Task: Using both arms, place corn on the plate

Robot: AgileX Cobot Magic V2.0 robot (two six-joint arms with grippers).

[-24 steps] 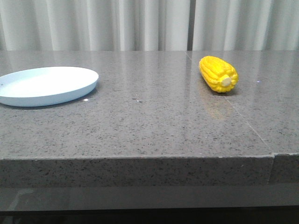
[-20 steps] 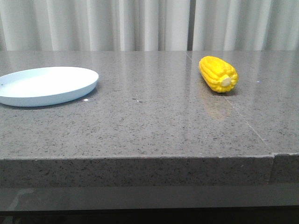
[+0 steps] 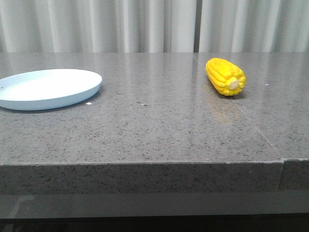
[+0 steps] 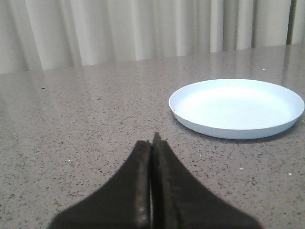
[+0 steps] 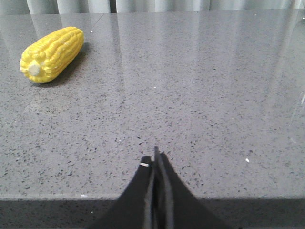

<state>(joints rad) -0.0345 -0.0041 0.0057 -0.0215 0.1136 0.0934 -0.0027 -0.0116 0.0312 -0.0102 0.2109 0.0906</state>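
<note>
Well apart: corn (image 3: 225,76), plate (image 3: 48,88).

The bright yellow toy corn cob (image 3: 225,76) has ridged kernel rows and a pale cream stub end. The round plastic plate (image 3: 47,88) is plain pale blue-white. The stone bench (image 3: 159,130) is grey, speckled dark. Both hands are black.

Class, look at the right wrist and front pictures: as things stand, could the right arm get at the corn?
Probably yes. The corn lies alone on the bare table, with nothing between it and the right gripper. That gripper is shut, so it would have to open first.
</note>
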